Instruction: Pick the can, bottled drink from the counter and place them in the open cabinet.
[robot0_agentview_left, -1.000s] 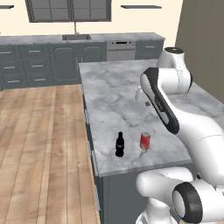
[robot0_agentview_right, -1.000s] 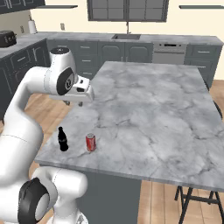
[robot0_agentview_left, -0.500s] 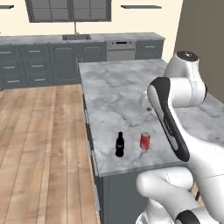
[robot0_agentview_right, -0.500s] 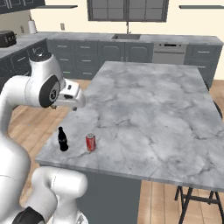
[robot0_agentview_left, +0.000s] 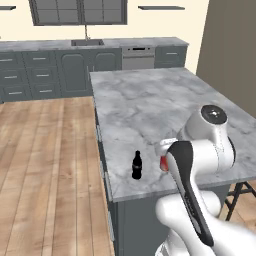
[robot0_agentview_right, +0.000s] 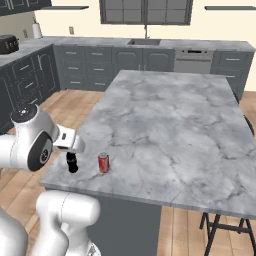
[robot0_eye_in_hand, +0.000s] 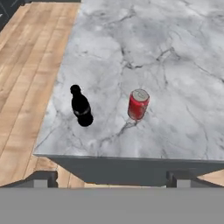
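Note:
The black bottled drink (robot0_eye_in_hand: 81, 107) stands upright near the front left corner of the marble counter (robot0_eye_in_hand: 153, 43). The red can (robot0_eye_in_hand: 138, 104) stands upright a short way to its right. My gripper (robot0_eye_in_hand: 111, 179) hovers above the counter's near edge and looks down on both. Its fingertips (robot0_eye_in_hand: 43, 178) are spread wide, open, with nothing between them. In the right base view my hand (robot0_agentview_right: 69, 141) covers the top of the bottled drink (robot0_agentview_right: 72, 164), beside the can (robot0_agentview_right: 103, 162). In the left base view my arm hides most of the can (robot0_agentview_left: 163, 163). The open cabinet is out of view.
Wooden floor (robot0_agentview_left: 45, 165) lies left of the counter (robot0_agentview_left: 150, 100). Dark grey cabinets with a sink (robot0_agentview_right: 144, 42) and a dishwasher (robot0_agentview_right: 192, 59) line the back wall. A toaster oven (robot0_agentview_right: 8, 44) sits at the far left. A stool (robot0_agentview_right: 222, 230) stands at the counter's right.
My arm has swung down and back toward the counter's near edge, so the hand now hangs over the bottled drink and can. Neither object has moved.

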